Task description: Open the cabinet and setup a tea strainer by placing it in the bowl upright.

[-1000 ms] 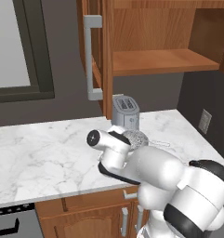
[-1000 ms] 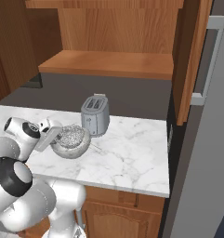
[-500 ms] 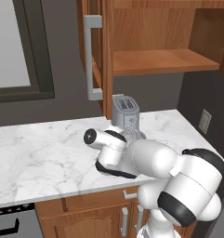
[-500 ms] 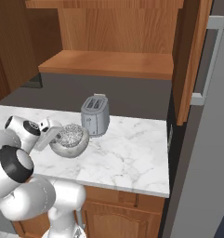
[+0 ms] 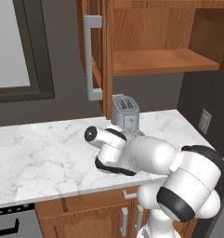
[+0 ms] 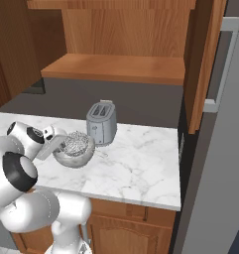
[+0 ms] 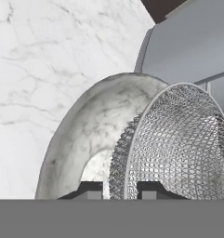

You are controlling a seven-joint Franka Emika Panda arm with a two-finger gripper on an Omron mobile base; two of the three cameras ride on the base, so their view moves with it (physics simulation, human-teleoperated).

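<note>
The cabinet (image 5: 146,60) on the wall stands open, its left door (image 5: 95,56) swung out and its inner shelf (image 6: 116,68) bare. On the marble counter, in front of the toaster, sits the speckled grey bowl (image 6: 74,158). The tea strainer (image 6: 77,143) rests in it, its silver mesh basket (image 7: 178,148) inside the bowl's rim (image 7: 81,135) and its thin handle (image 6: 98,153) sticking out to the right. My gripper (image 7: 121,191) is open around the strainer's rim, one fingertip (image 7: 92,190) on each side. In the right base view the gripper (image 6: 63,145) reaches the bowl from the left.
A grey two-slot toaster (image 6: 102,128) stands just behind the bowl. The right cabinet door (image 6: 205,59) with its grey bar handle hangs open over the counter's right end. A dark-framed window (image 5: 20,51) is on the left wall. Lower wooden cabinets (image 5: 85,214) run under the counter.
The arm's elbow has swung forward and its wrist has shifted slightly. The strainer stays in the bowl with the gripper open around its rim.
</note>
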